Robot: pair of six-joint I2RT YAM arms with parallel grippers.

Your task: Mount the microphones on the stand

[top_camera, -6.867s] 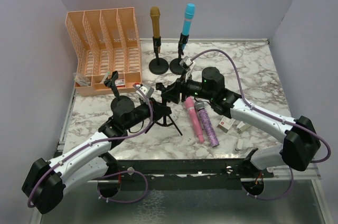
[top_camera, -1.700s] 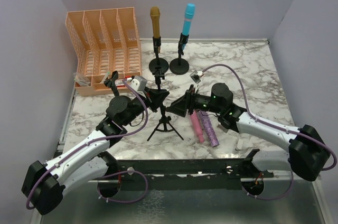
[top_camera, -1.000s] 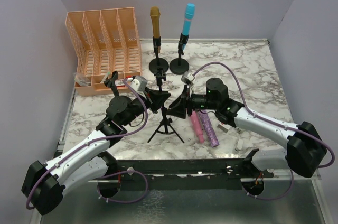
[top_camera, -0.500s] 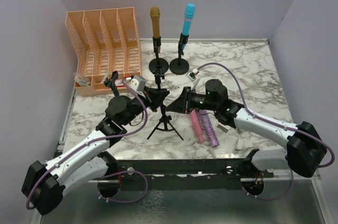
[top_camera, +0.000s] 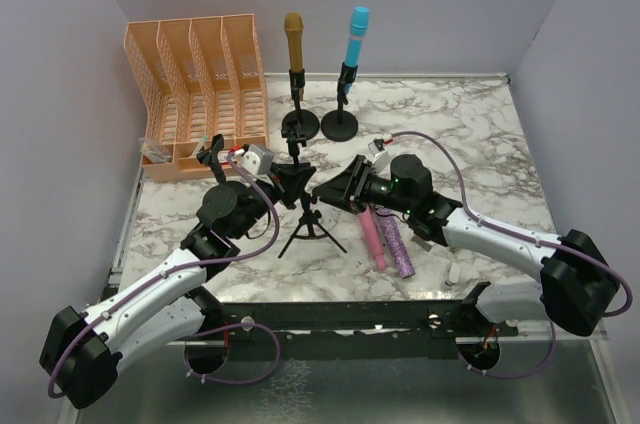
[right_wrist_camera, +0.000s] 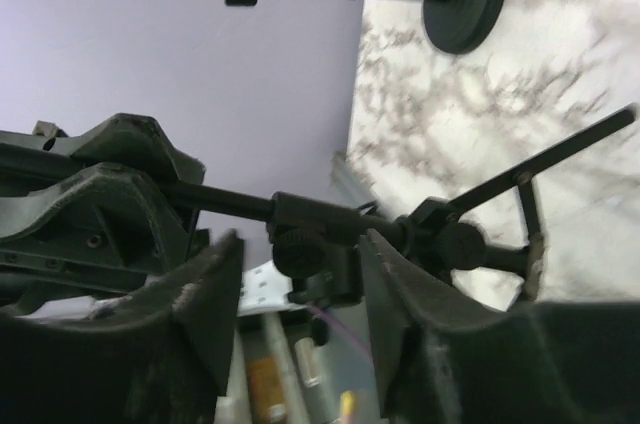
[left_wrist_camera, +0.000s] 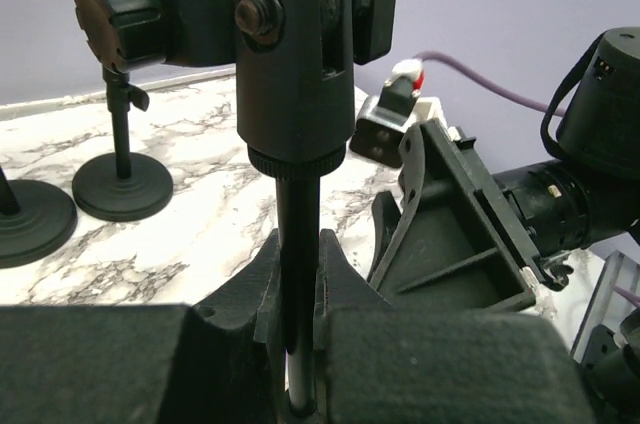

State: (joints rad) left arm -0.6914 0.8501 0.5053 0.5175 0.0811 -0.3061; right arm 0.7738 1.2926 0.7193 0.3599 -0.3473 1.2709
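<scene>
Mid-table [top_camera: 470, 124], the tripod stand [top_camera: 303, 226] is upright; the left claw [left_wrist_camera: 298, 274] is clamped on its thin shaft below the clip, probably to steady it for loading. The right claw [right_wrist_camera: 300, 284] is spread wide and empty, straddling the stand's collar. The gold microphone [top_camera: 294, 39] and cyan microphone [top_camera: 356, 34] are clipped in round-base stands [top_camera: 340, 125] at the far edge. The pink microphone [top_camera: 371, 237] and purple microphone [top_camera: 397, 247] lie flat beside the right arm, behind its claw, toward the near edge.

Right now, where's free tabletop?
Far right: bare marble table between the cyan blue microphone's round black base and the right edge. Crowded centre: left gripper and right gripper at the black tripod stand, pink microphone and glittery purple microphone alongside.
</scene>
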